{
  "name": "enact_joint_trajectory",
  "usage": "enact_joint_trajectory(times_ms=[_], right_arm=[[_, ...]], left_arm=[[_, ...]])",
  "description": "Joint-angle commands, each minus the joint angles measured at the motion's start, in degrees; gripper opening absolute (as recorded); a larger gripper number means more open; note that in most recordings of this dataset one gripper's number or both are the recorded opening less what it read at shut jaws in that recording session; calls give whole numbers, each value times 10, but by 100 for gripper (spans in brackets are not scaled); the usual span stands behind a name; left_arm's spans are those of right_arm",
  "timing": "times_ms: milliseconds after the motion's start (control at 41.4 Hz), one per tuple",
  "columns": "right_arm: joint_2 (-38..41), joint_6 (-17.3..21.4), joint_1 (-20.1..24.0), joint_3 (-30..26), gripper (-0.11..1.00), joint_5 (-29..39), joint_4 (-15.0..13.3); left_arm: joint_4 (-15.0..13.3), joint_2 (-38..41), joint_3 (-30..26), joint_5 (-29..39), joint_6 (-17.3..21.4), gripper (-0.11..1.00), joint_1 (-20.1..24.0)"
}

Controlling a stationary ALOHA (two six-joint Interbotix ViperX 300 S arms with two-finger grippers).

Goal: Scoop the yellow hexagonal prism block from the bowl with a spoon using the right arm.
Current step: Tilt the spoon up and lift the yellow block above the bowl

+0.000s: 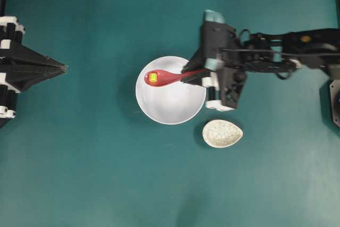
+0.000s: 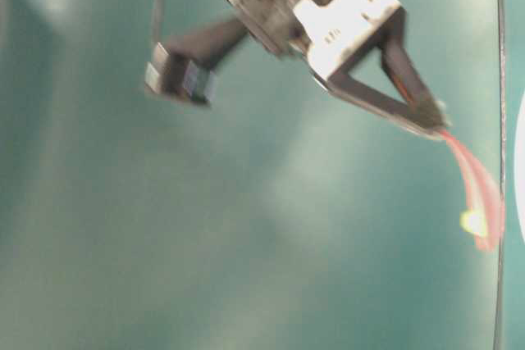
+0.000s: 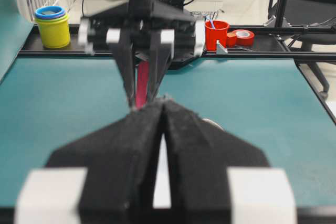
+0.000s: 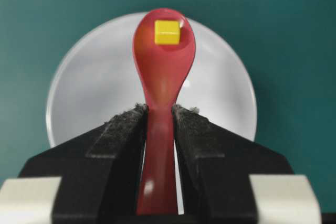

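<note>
Right end effector (image 4: 159, 129) is clamped on the handle of the pink-red spoon (image 4: 163, 77), held over the white bowl (image 4: 84, 93). Yellow hexagonal prism block (image 4: 167, 32) sits loose near the scoop's far tip. Any tilt or jerk could likely roll it off, into the bowl.

The block (image 1: 153, 77) sits in the spoon (image 1: 164, 77), above the bowl (image 1: 175, 107).

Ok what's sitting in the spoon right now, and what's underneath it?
The yellow block lies in the spoon scoop, near its tip. The right claw grips the handle. Below is the white bowl; the part of the bowl's floor straight under the spoon is hidden.
</note>
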Motion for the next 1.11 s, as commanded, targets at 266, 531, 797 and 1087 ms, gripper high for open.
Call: enact_joint_trajectory(times_ms=[266,531,797,1087], right_arm=[[-149,0,40,82,24,-60,-11],[-214,0,45,114,24,-63,-11],[-221,-1,45,118,24,-64,-11],[-219,-2,45,117,24,-64,-15]], left_arm=[[0,4,-8,-2,-1,0,1],[0,5,-7,-2,-15,0,1],[0,4,-8,-2,-17,0,1],[0,1,-9,-2,-16,0,1]])
